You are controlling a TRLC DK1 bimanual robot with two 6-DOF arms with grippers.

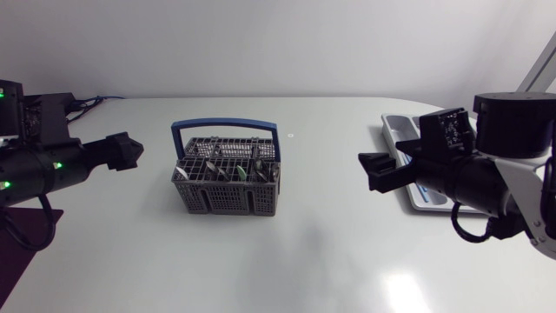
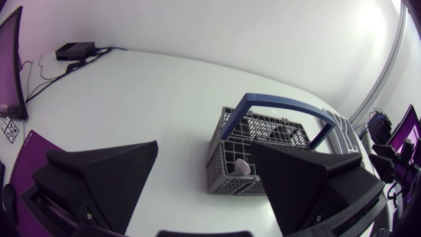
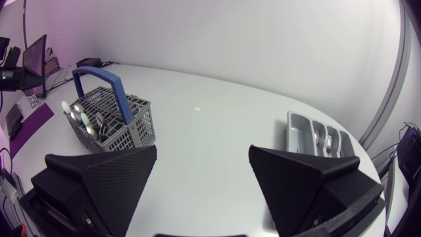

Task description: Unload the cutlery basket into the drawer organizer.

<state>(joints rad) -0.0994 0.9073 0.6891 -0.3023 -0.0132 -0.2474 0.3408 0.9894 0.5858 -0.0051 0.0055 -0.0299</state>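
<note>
The grey mesh cutlery basket (image 1: pixel 228 184) with a blue handle (image 1: pixel 226 127) stands left of the table's middle and holds several pieces of cutlery (image 1: pixel 228 169). My left gripper (image 1: pixel 132 151) hovers open to its left, empty; in the left wrist view the basket (image 2: pixel 245 146) lies ahead of the open left gripper (image 2: pixel 204 187). The grey drawer organizer (image 1: pixel 397 127) sits at the right, partly hidden behind my right arm. My right gripper (image 1: pixel 373 171) is open and empty, between the basket (image 3: pixel 112 125) and the organizer (image 3: pixel 317 135), as the right wrist view's gripper (image 3: pixel 204 187) shows.
A purple mat (image 1: pixel 39 224) lies by the table's left edge under my left arm. A small black box (image 2: pixel 74 49) with cables sits at the far left corner. Bare white tabletop (image 1: pixel 321 226) spreads between basket and organizer.
</note>
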